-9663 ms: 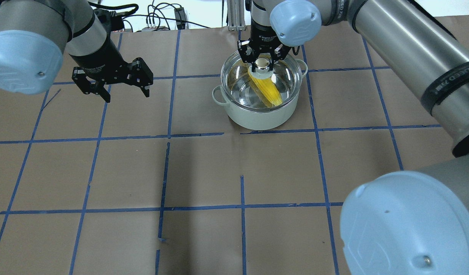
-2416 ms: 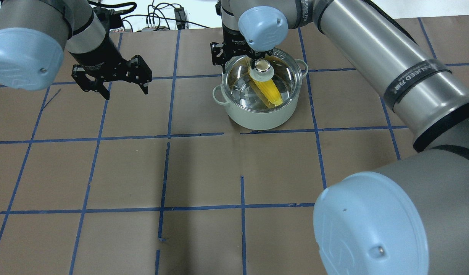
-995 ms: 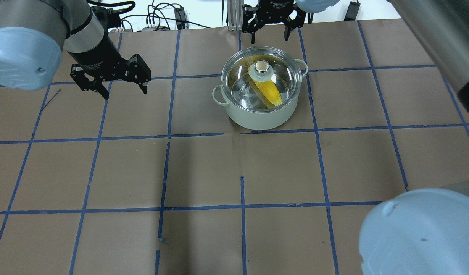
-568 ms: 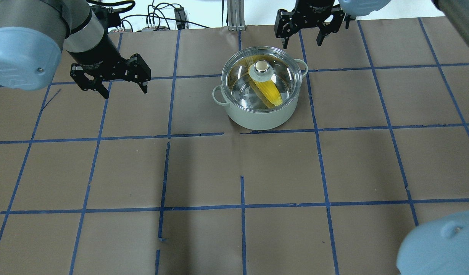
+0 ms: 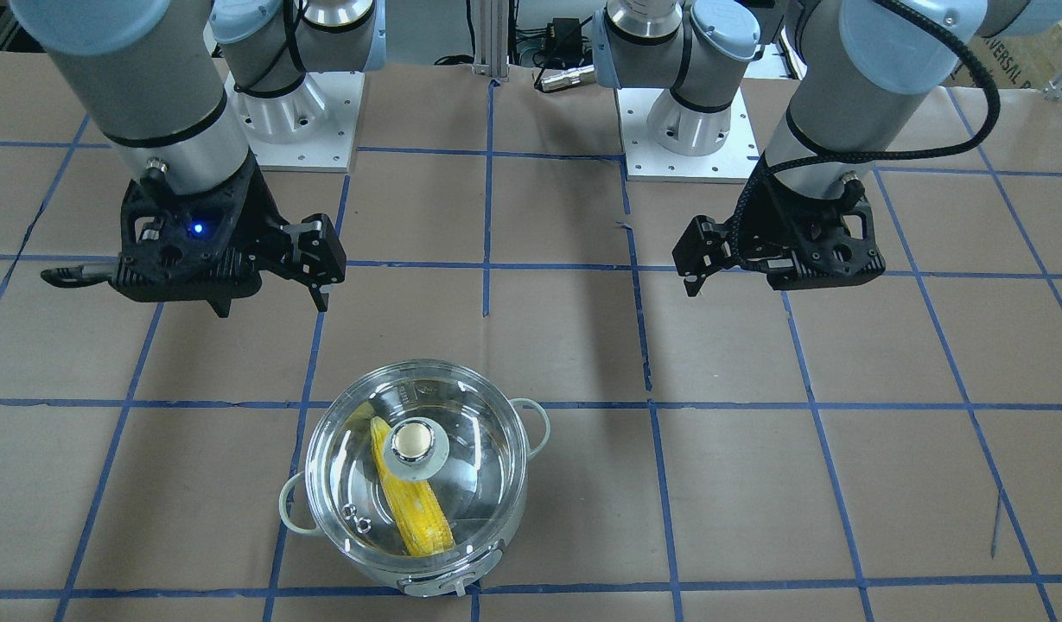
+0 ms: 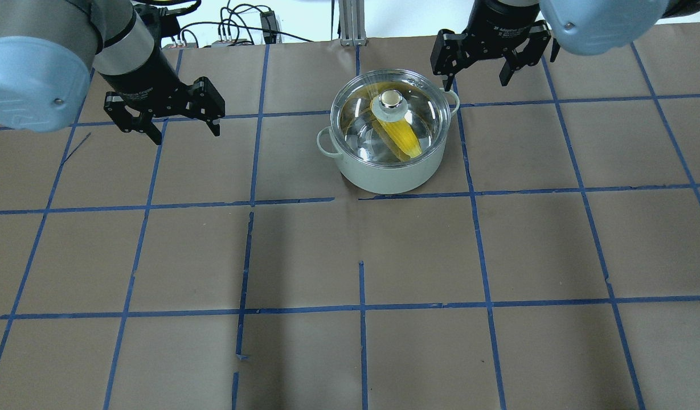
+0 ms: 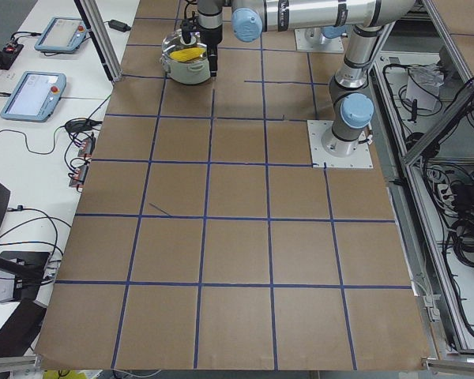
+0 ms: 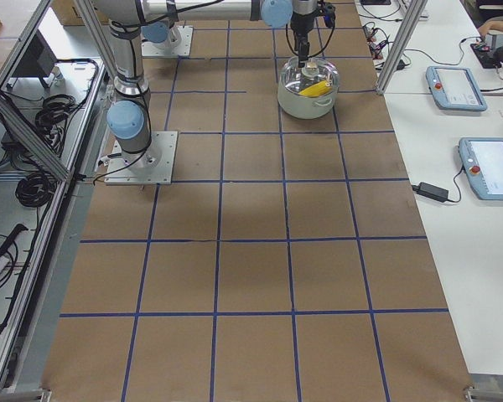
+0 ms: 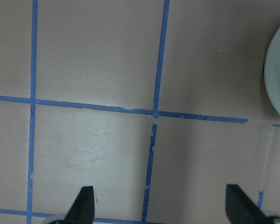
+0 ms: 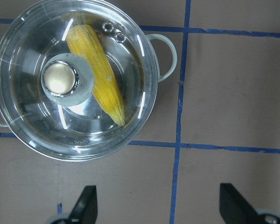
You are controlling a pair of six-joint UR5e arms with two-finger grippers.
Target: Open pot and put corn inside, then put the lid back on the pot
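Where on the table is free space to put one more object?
The table is bare from the pot to the robot's edge, and between pot and left gripper. Tight only between pot and right gripper.

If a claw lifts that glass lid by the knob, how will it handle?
The round clear glass domed lid is probably rigid but breakable. Its shiny round metal knob looks smooth, so it may slip. Gripped at that central knob, it should hang level.

Bright, even light and sharp focus; white glare streaks across the lid (image 10: 74, 80), faint soft shadows.
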